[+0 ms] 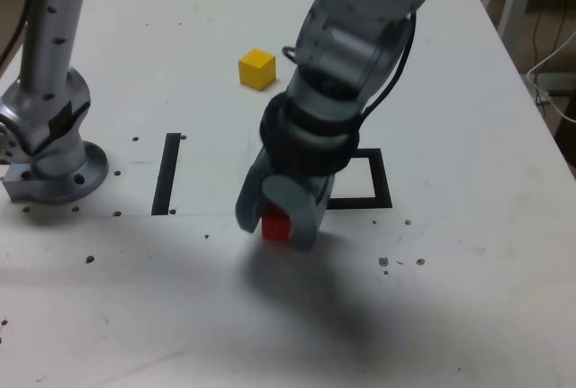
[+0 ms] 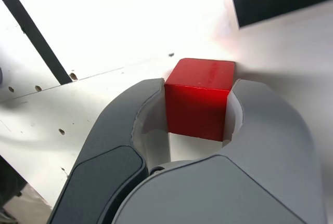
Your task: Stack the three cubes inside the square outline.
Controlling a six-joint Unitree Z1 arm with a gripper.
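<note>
My gripper (image 1: 277, 223) is shut on the red cube (image 1: 274, 229), with a jaw pressed against each side of it. The wrist view shows the same hold: the gripper (image 2: 199, 95) clasps the red cube (image 2: 200, 99) between both grey fingers. It sits low over the white table, just in front of the square outline (image 1: 382, 177), whose black corner (image 2: 252, 3) lies close beyond the cube. I cannot tell whether the cube rests on the table. The yellow cube (image 1: 256, 69) stands alone farther back. The green cube is out of view.
A straight black tape strip (image 1: 166, 173) lies to the exterior view's left of the gripper and also shows in the wrist view (image 2: 32, 33). The arm's metal base (image 1: 52, 167) stands at the exterior view's left edge. Small screw holes dot the table.
</note>
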